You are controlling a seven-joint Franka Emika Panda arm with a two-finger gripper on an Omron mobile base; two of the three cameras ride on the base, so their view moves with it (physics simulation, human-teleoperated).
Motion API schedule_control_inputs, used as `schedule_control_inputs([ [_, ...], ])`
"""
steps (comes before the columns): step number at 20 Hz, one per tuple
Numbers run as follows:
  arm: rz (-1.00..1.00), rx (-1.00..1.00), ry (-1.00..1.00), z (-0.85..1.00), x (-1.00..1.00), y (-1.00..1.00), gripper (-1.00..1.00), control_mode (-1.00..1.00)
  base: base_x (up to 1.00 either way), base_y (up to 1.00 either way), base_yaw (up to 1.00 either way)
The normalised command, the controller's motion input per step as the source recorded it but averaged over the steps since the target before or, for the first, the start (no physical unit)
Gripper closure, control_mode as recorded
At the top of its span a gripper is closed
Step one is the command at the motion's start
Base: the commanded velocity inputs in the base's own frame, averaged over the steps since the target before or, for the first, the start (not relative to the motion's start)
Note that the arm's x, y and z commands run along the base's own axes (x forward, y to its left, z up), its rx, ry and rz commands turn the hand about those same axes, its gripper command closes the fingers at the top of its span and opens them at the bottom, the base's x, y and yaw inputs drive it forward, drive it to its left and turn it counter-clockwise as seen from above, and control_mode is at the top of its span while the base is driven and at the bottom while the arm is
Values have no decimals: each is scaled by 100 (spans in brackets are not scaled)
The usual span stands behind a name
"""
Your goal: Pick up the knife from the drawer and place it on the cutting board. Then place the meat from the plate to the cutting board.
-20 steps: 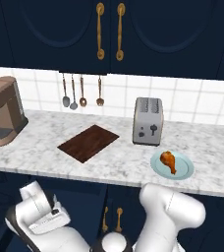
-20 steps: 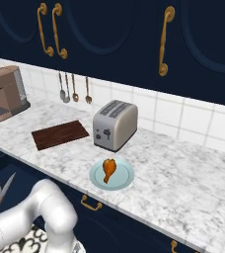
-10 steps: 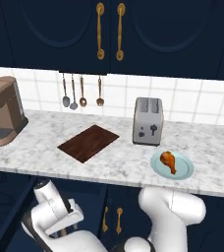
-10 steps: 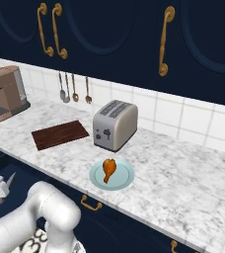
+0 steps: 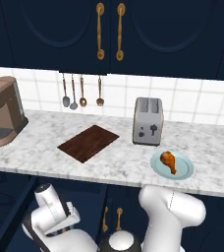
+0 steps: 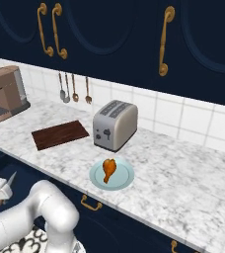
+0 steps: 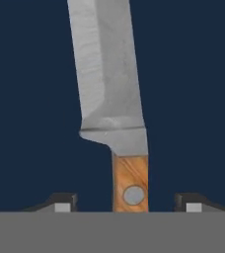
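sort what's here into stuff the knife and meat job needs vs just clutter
Job things:
knife
cutting board
chicken drumstick
plate
gripper

Lying about:
toaster
coffee machine
hanging utensils
upper cabinet doors

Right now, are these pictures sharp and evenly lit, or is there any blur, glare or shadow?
Left base view: flat, even light, with only a dim band under the navy cabinets. Right base view: the silver toaster has a soft sheen, no harsh glare. Hand view: the grey-bladed, tan wooden-handled knife looks slightly soft and pixelated against plain navy.
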Motion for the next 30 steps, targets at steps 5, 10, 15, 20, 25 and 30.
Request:
schedule_control_inputs([
  [5,0,0,0,-59,3,26,-100,-100,0,0,0],
  [10,0,8,-2,-44,-7,17,100,-100,0,0,0],
  [15,0,11,-9,-8,-31,8,100,-100,0,0,0],
  [20,-2,3,-2,32,-28,36,100,-100,0,0,0],
  [25,-4,0,0,85,-25,24,100,-100,0,0,0],
  [30,0,0,0,80,-37,30,100,-100,0,0,0],
])
